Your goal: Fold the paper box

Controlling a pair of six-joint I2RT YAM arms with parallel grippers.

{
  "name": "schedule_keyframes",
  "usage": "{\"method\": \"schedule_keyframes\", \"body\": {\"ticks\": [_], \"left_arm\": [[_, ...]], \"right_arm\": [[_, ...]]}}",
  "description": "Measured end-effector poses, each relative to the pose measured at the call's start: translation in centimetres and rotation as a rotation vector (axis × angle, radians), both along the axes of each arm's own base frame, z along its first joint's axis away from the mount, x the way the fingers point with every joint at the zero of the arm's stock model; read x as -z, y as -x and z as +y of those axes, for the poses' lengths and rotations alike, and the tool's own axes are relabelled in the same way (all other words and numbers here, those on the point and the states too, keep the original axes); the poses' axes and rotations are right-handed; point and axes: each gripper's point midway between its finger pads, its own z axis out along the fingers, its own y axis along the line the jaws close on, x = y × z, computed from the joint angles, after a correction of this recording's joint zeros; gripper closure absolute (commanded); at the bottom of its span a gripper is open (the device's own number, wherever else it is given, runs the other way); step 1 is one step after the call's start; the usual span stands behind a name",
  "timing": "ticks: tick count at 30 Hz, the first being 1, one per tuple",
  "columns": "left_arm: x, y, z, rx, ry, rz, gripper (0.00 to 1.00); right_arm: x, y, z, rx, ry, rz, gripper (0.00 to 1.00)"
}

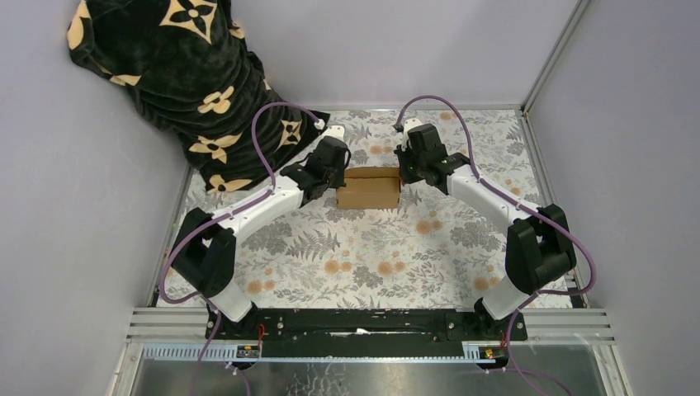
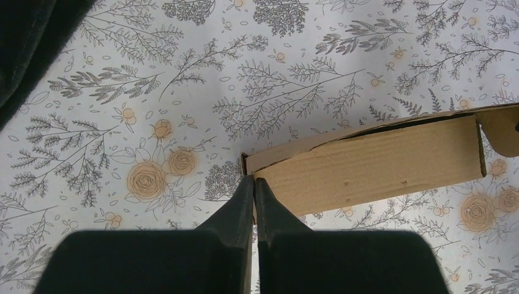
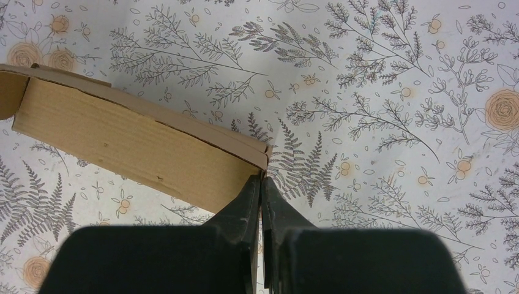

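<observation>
The paper box [image 1: 369, 190] is a small brown cardboard box, folded into a rectangle, in the middle of the floral table between my two grippers. My left gripper [image 1: 330, 175] is at its left end; in the left wrist view the gripper [image 2: 254, 179] is shut, pinching the end wall of the box [image 2: 373, 165]. My right gripper [image 1: 408, 173] is at the right end; in the right wrist view the gripper [image 3: 262, 177] is shut on the corner wall of the box [image 3: 128, 147]. A loose flap [image 2: 502, 128] sticks out at the box's far end.
A black blanket with tan flower marks [image 1: 177, 74] is heaped at the back left and reaches onto the table near the left arm. Grey walls and a metal frame [image 1: 545, 66] close the table in. The arm bases [image 1: 363, 322] stand at the near edge.
</observation>
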Motion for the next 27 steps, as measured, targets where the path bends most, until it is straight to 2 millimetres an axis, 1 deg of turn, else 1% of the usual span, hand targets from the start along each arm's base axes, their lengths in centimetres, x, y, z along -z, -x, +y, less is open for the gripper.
{"method": "schedule_keyframes", "body": {"ticks": [12,27], "left_arm": [[0.5,1.1,0.0,-0.016,0.004,0.005,0.96],[0.7,1.4,-0.1,-0.019,0.007,0.007,0.96]], "right_arm": [[0.1,0.3,0.1,0.012,-0.005,0.003,1.00],[0.2,0.4,0.2,0.043,-0.025,0.015,1.00]]}}
